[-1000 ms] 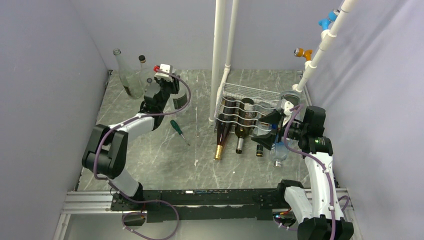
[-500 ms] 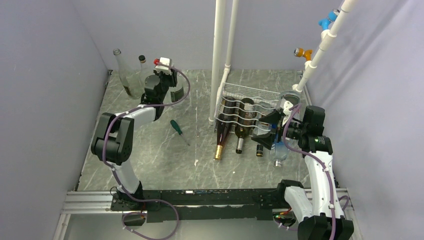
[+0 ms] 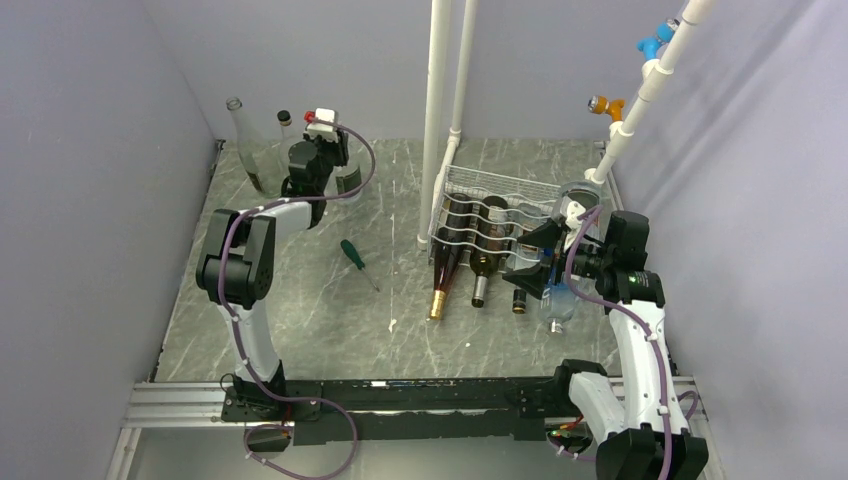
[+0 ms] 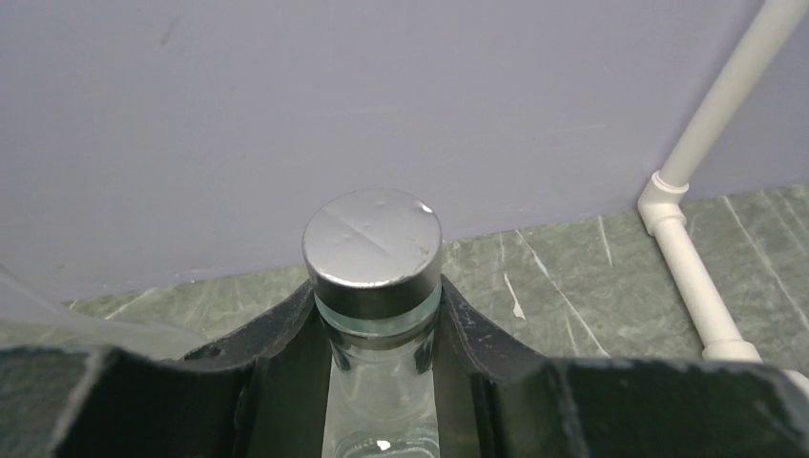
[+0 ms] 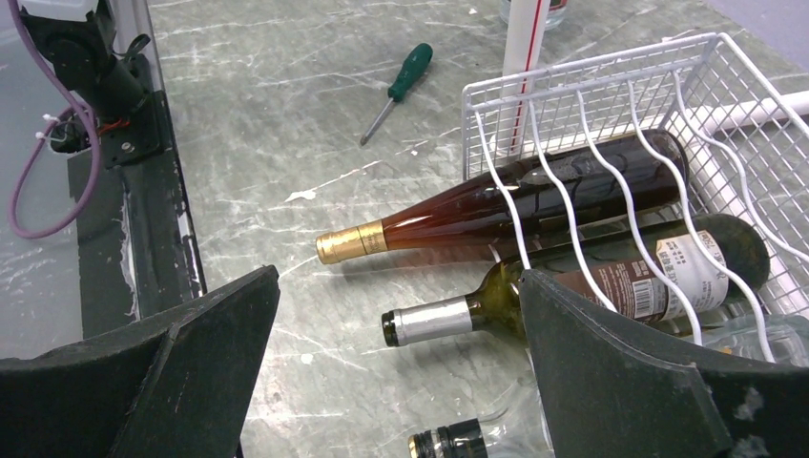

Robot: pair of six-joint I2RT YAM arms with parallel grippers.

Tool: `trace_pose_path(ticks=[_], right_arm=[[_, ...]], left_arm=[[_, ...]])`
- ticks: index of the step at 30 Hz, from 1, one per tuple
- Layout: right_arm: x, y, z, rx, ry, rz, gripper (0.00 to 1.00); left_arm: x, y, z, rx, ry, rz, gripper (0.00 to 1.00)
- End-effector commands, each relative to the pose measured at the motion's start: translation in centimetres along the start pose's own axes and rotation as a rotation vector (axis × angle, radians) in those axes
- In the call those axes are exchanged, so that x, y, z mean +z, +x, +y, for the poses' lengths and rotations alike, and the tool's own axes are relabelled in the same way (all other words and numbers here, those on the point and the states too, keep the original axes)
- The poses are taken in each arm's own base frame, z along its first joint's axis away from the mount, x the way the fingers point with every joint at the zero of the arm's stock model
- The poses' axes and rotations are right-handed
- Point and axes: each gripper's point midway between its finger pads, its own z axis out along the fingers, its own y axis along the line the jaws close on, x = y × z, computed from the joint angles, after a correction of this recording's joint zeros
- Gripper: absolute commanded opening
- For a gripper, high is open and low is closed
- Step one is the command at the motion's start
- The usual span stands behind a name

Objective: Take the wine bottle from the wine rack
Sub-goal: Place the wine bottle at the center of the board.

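My left gripper (image 4: 377, 320) is shut on the neck of a clear glass wine bottle (image 4: 374, 239) with a silver cap, just under the cap. In the top view the left gripper (image 3: 322, 160) is at the back left of the table, far from the white wire wine rack (image 3: 505, 190). The wine rack (image 5: 611, 86) holds an amber bottle with gold foil (image 5: 496, 205) and a green bottle with a silver capsule (image 5: 572, 277), necks pointing out. My right gripper (image 5: 396, 277) stands open above those necks at the rack's front (image 3: 530, 265).
Two clear bottles (image 3: 248, 150) stand by the back left wall close to the left gripper. A green-handled screwdriver (image 3: 352, 255) lies mid-table. White pipes (image 3: 437, 120) rise beside the rack. A dark-capped bottle neck (image 5: 458, 441) lies below the right gripper.
The left arm has swung toward the back left wall with the clear bottle in its grip, closing on the standing bottles. The right arm has stayed put.
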Motion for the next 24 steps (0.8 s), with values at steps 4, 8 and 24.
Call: trace_pose_path(ticks=[4,8,24], right_arm=[[0.1,-0.3,0.0,-0.036,-0.014,-0.01,1.0],[0.1,-0.3,0.0,-0.036,-0.014,-0.01,1.0],[0.1,-0.3,-0.1,-0.046,-0.004,-0.009,1.0]], left_arm=[[0.9,-11.8,0.7,0.048,0.0,-0.359,0.0],[0.9,-11.1,0.7,0.059,0.006,-0.343,0.05],[0.0,-10.7,0.2,0.062,0.034,-0.315,0.58]])
